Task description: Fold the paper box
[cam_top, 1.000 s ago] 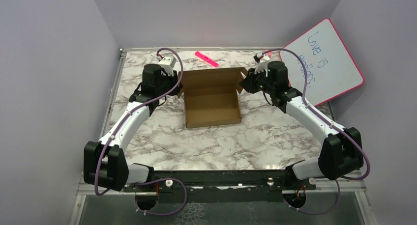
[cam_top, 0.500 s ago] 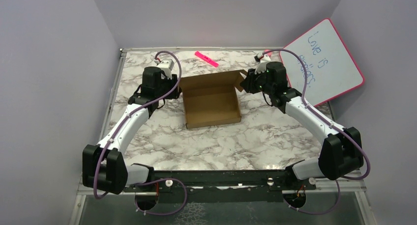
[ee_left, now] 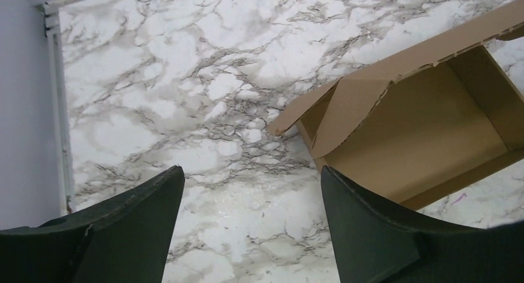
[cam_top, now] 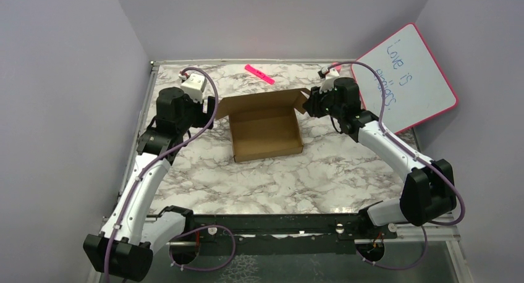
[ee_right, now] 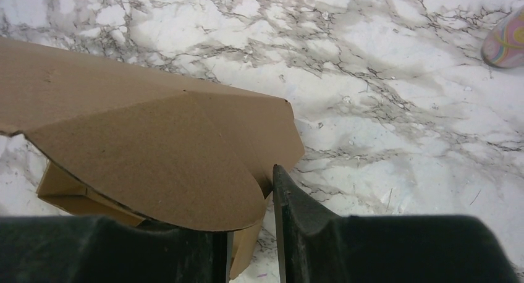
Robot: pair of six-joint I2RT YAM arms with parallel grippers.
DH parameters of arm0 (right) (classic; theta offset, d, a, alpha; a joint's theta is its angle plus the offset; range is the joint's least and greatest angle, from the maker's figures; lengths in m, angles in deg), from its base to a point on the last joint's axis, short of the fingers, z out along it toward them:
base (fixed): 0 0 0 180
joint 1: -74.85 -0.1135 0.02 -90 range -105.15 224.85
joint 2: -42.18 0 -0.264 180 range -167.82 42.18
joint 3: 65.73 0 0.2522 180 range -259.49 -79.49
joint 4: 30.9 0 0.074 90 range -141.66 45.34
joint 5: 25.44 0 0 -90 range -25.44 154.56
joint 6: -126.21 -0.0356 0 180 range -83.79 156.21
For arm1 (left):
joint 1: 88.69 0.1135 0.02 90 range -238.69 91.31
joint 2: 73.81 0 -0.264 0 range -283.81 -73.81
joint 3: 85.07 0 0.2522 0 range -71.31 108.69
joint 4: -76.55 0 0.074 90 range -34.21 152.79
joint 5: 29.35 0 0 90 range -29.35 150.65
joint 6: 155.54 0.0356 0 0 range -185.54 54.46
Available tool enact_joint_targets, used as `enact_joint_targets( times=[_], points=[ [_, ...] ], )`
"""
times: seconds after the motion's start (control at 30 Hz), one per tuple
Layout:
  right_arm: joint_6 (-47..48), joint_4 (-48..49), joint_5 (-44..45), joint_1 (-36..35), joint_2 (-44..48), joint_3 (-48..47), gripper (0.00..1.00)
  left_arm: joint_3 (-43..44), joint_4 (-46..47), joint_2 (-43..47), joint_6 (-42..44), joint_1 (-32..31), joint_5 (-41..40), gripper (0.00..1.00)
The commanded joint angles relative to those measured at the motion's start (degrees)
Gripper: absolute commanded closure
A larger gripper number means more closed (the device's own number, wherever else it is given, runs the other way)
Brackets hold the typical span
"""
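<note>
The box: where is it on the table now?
In the top view the box lies on the table, toward its far edge, between the left gripper and the right gripper.

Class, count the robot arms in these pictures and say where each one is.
2. The left arm reaches up the table's left side, fingers open beside the paper box's far-left corner. The right arm comes from the right, fingers at its far-right flap.
</note>
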Motion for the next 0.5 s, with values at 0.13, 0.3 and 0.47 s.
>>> enact_joint_targets(
  times=[0.13, 0.3, 0.47],
  points=[
    [2.2, -1.0, -0.9, -0.5, -1.1, -2.1, 0.67, 5.3, -6.1, 0.4, 12.7, 0.0, 8.5, 0.17],
    [2.4, -1.2, -1.4, -0.4, -1.2, -2.1, 0.67, 8.5, -6.1, -4.7, 15.7, -0.2, 13.9, 0.20],
    [2.9, -1.3, -2.7, -0.4, -1.3, -2.5, 0.67, 9.8, -6.3, -10.3, 16.9, -0.3, 15.9, 0.30]
  ],
)
